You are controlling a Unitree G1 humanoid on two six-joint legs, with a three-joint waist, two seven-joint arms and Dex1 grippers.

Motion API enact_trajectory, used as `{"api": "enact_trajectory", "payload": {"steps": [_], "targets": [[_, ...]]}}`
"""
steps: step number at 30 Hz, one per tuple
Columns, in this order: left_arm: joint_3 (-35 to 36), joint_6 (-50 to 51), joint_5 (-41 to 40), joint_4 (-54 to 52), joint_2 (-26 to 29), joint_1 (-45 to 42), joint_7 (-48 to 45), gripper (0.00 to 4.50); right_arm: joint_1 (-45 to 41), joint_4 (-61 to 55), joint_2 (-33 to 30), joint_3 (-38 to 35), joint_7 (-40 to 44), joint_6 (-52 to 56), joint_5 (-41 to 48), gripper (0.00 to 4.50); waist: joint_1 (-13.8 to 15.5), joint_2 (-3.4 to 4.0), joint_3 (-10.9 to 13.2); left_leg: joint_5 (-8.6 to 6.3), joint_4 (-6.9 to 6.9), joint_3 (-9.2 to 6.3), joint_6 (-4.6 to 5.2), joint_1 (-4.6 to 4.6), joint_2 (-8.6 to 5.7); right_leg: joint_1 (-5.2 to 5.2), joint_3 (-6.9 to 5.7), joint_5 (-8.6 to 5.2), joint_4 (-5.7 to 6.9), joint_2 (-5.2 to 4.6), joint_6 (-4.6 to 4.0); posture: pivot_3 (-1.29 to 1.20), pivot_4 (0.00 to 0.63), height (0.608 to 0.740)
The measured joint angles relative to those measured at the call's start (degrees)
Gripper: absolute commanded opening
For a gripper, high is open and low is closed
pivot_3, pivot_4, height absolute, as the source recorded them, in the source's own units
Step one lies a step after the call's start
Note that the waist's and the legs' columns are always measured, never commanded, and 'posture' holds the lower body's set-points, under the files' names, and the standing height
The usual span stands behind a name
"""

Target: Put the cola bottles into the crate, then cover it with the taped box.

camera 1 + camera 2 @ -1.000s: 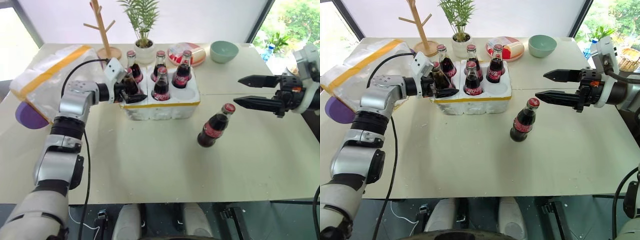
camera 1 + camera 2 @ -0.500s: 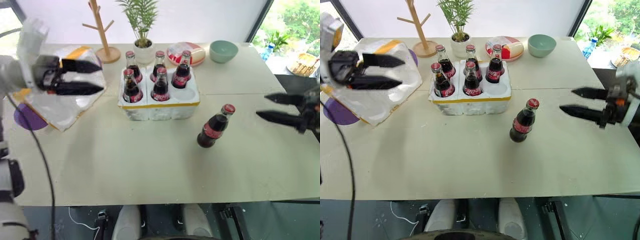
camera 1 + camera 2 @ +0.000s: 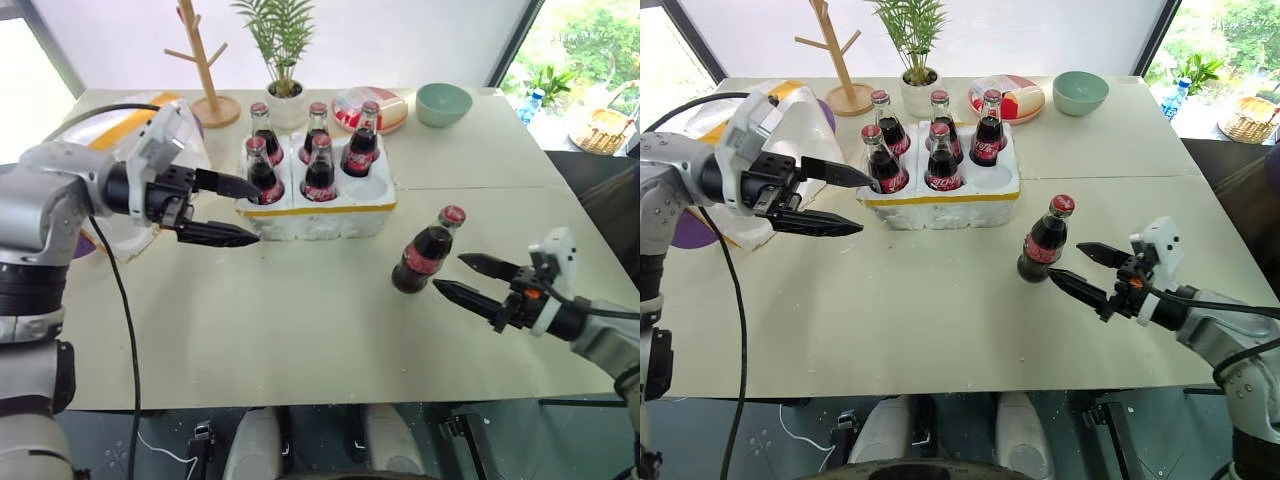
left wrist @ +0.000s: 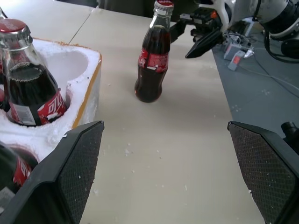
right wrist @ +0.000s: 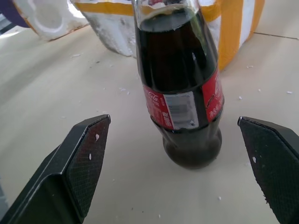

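Note:
Five cola bottles (image 3: 320, 165) stand in the wells of the crate (image 3: 320, 218); its front right well is empty. A sixth cola bottle (image 3: 425, 252) stands upright on the table to the crate's right. My right gripper (image 3: 448, 273) is open above the table just right of that bottle (image 5: 182, 93), with its fingers pointing at it and nothing held. My left gripper (image 3: 258, 213) is open and empty at the crate's left end, its upper finger close to the front left bottle. The taped box (image 3: 800, 115) lies at far left, partly hidden behind my left arm.
Along the back of the table stand a wooden mug tree (image 3: 205, 60), a potted plant (image 3: 285, 60), a plate of food (image 3: 370, 108) and a green bowl (image 3: 443, 103). A purple object (image 3: 685, 228) lies beside the taped box. White foam crumbs dot the table.
My left gripper swung away from the front left bottle in the crate and now hangs open beside the crate. My right gripper dropped from up high to the loose bottle's side.

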Motion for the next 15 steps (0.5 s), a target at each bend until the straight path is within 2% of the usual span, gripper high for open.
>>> {"api": "enact_trajectory", "payload": {"steps": [10,13,15], "targets": [[0.04,0.59,-0.33,-0.28,-0.22,-0.46,1.18,4.45,-9.27,8.81,5.04,9.48,-4.39,-4.37,-4.40,4.50,-0.17,0.00,0.00,-0.01,-0.01,0.00,0.01,0.00,0.02,0.00,0.02,-0.02,-0.01,0.03,-0.03,0.00,0.150,0.740],[0.09,0.64,-0.52,-0.71,-0.06,-0.43,1.46,4.50,-11.72,13.15,5.80,11.74,-4.97,-5.64,-6.43,3.74,-0.16,0.02,0.01,-0.01,-0.02,0.00,0.02,-0.02,0.02,-0.02,0.01,-0.01,-0.01,0.03,-0.01,0.00,0.150,0.740],[0.15,0.75,-0.74,-0.95,0.02,-0.40,1.72,4.50,-12.75,14.02,5.70,11.95,-5.08,-6.43,-7.14,2.91,0.01,0.01,0.01,-0.01,-0.01,0.00,0.02,-0.03,0.02,-0.02,0.01,0.00,-0.01,0.03,0.00,0.00,0.150,0.740]]}}
